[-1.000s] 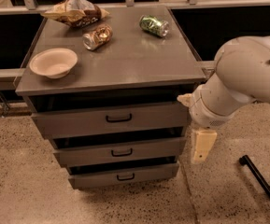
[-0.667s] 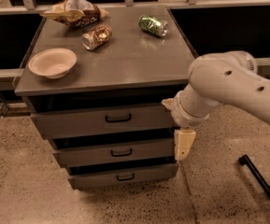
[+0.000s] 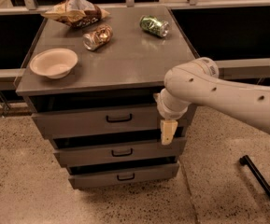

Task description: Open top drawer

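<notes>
Likely a lab or office test space: speckled hard floor point(image 3: 22, 181), grey metal cabinet point(image 3: 130, 59), rails point(image 3: 251, 68) behind. The gripper point(image 3: 168, 132) hangs at the cabinet's front right.

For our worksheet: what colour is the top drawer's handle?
Black handle, camera view; end effector hangs right of it.

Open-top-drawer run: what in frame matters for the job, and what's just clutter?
Job: top drawer; its black handle; gripper, hanging in front of the drawer's right end.

Clutter: bowl, snack bag, brown can, green can on the cabinet top; middle drawer; bottom drawer.
</notes>
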`<state>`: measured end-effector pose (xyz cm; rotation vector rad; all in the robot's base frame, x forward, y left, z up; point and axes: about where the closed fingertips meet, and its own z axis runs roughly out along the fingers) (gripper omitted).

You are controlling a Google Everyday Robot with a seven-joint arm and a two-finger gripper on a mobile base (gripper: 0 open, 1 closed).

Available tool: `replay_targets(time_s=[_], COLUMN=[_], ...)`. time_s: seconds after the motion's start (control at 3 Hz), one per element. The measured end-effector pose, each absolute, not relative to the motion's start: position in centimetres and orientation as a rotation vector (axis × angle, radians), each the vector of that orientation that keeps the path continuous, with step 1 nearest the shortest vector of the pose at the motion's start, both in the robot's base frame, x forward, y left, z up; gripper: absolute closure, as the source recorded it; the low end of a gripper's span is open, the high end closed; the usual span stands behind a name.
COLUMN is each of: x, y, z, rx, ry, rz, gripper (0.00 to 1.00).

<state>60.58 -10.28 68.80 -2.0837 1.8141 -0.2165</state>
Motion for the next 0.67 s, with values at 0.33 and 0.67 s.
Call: replay_targets(time_s=[0.33, 0.67], x=[63.1, 63.4], y=[-9.7, -9.1], z=[67.8, 66.3], rx=[-2.117, -2.178], ry=[1.806, 1.788], rz=[-0.223, -0.126], gripper=[0.0, 0.26])
